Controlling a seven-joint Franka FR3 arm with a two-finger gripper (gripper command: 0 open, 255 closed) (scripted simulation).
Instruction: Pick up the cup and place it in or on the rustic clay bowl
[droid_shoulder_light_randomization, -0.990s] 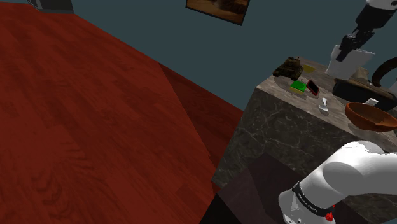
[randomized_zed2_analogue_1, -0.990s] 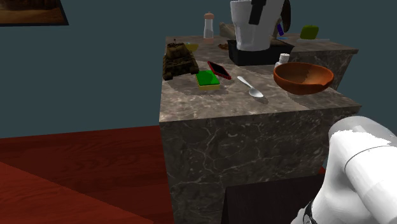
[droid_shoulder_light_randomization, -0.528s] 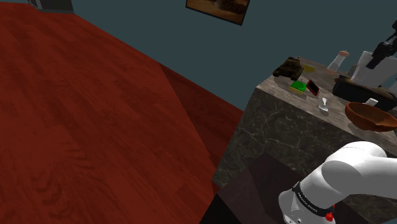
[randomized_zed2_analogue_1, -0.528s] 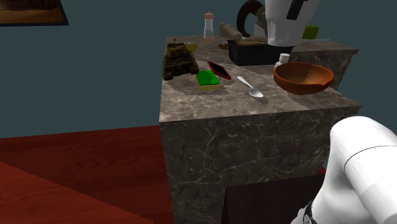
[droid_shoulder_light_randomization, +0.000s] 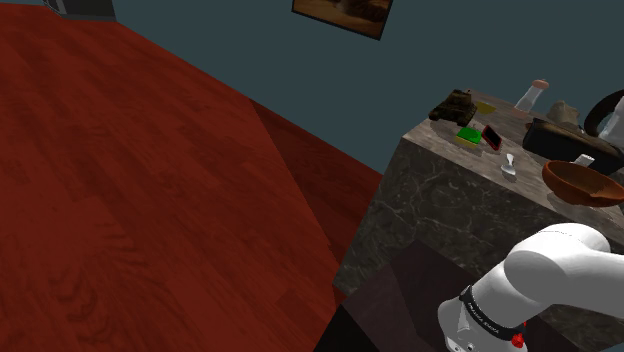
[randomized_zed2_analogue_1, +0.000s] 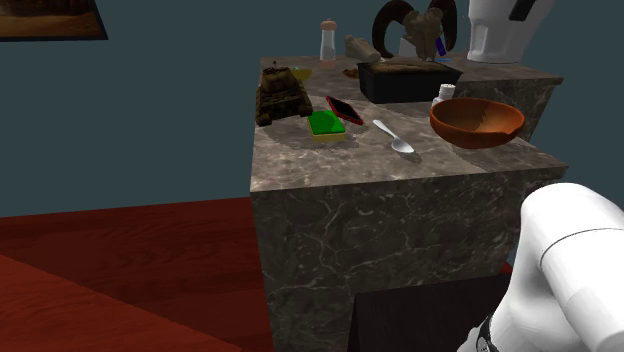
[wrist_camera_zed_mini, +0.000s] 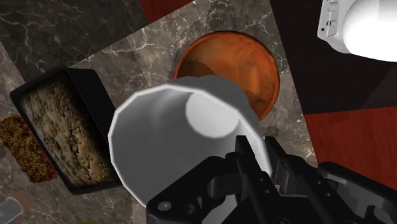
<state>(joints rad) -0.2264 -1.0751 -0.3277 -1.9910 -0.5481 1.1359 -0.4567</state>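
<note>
1. Hand (wrist_camera_zed_mini: 257, 156) is clenched on the white cup (wrist_camera_zed_mini: 184, 137). It pinches one side of the wall, and the cup's mouth faces the wrist camera.
2. The cup is airborne, well clear of the bench (randomized_zed2_analogue_1: 330, 165). In the second exterior view it hangs high beyond the brown clay bowl (randomized_zed2_analogue_1: 476, 122), to the right of the black tray (randomized_zed2_analogue_1: 400, 88).
3. In the wrist view the cup overlaps only the tray-side edge of the bowl, and most of the bowl's inside shows past the cup. I read this as mid-carry: lift done, not yet centred.
4. My plan is to translate away from the tray until the cup's base sits over the middle of the bowl, and only then descend. I won't combine the two moves.
5. The grasp is off-centre on the wall, so I expect the cup could pivot. I'll go slow with no wrist roll.
6. I'll lower until the base is just above the bowl floor before letting go. Released from height, it would likely bounce or tip on the sloped wall.
7. On the way down I'll check that the hand clears the bowl rim.
</note>
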